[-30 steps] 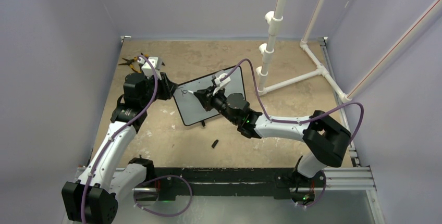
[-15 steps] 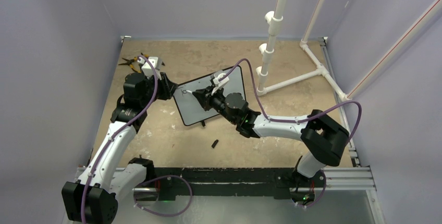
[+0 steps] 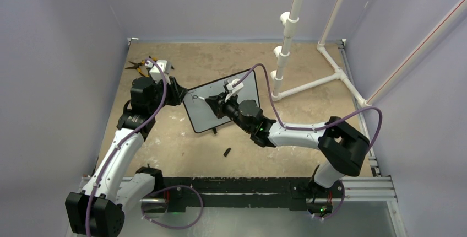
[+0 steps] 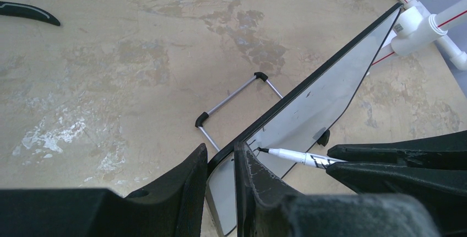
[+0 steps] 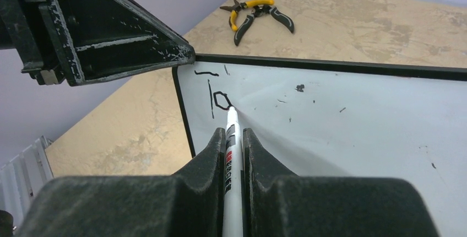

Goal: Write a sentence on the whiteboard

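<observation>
The right pincer (image 5: 233,133) was clamped on a white marker (image 5: 231,120), whose tip touched the whiteboard (image 5: 341,121) near its upper left corner, at the first strokes of the sentence (image 5: 219,99). That arm stretched low across the whiteboard's face. The left pincer (image 4: 220,157) was closed on the whiteboard's left edge, its arm bent at the elbow beside that edge, and the whiteboard stood tilted on the tabletop (image 4: 137,55).

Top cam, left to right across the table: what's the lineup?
Pliers → left end effector → whiteboard → white PVC pipe frame. The right end effector and its marker overlap the board, so they are left out.
</observation>
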`<state>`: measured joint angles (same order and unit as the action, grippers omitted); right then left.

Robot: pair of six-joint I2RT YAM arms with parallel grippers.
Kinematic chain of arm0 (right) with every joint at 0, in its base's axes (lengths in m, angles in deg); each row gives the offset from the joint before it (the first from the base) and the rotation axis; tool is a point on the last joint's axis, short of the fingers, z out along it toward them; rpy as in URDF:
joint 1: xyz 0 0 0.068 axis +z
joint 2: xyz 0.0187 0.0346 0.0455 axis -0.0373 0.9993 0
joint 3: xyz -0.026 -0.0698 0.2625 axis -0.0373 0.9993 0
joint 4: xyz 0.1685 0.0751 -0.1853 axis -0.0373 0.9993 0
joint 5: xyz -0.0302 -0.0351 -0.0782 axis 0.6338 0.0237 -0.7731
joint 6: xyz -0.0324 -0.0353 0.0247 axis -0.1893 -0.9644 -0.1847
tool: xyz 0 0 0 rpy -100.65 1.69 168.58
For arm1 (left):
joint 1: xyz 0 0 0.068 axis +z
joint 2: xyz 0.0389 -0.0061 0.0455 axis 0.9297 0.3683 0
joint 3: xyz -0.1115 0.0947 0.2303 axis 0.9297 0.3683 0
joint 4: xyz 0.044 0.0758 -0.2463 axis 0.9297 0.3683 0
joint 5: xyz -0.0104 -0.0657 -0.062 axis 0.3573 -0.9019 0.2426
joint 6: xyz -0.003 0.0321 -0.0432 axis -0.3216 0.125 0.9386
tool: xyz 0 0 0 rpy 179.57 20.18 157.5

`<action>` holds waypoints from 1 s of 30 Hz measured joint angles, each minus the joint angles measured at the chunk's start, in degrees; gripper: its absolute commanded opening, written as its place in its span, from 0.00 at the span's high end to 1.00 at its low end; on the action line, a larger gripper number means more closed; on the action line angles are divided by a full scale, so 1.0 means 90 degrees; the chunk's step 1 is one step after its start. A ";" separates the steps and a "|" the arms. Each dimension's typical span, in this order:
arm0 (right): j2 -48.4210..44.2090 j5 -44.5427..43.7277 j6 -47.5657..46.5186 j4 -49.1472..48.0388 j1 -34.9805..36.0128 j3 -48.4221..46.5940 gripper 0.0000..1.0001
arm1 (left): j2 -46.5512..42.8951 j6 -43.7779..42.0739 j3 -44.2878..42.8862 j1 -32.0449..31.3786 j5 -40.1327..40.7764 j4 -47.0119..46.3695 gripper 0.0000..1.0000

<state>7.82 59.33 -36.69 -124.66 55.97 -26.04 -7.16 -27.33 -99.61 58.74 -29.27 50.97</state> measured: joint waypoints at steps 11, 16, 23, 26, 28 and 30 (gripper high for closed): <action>-0.0034 0.0121 -0.0007 -0.0007 -0.0005 0.0061 1.00 | 0.0000 0.0002 0.0000 0.0000 0.0000 0.0000 0.78; -0.0141 0.0260 -0.0027 -0.0075 -0.0005 0.0199 1.00 | 0.0000 0.0002 0.0000 0.0000 -0.0010 0.0000 0.78; -0.0340 0.0129 0.0051 -0.0046 -0.0017 0.0274 1.00 | 0.0000 0.0002 0.0000 0.0000 -0.0010 0.0002 0.78; -0.0340 0.0087 0.0080 -0.0044 -0.0061 0.0274 1.00 | 0.0000 0.0002 0.0000 0.0000 -0.0010 0.0000 0.78; -0.0340 0.0078 0.0100 -0.0044 -0.0092 0.0274 1.00 | 0.0000 0.0002 0.0000 0.0000 -0.0010 0.0002 0.78; -0.0333 0.0068 0.0119 -0.0046 -0.0129 0.0274 1.00 | 0.0000 0.0002 0.0000 0.0000 -0.0010 0.0000 0.78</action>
<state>4.83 59.94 -35.62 -125.08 54.81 -23.57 -7.16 -27.31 -99.61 58.74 -29.35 50.97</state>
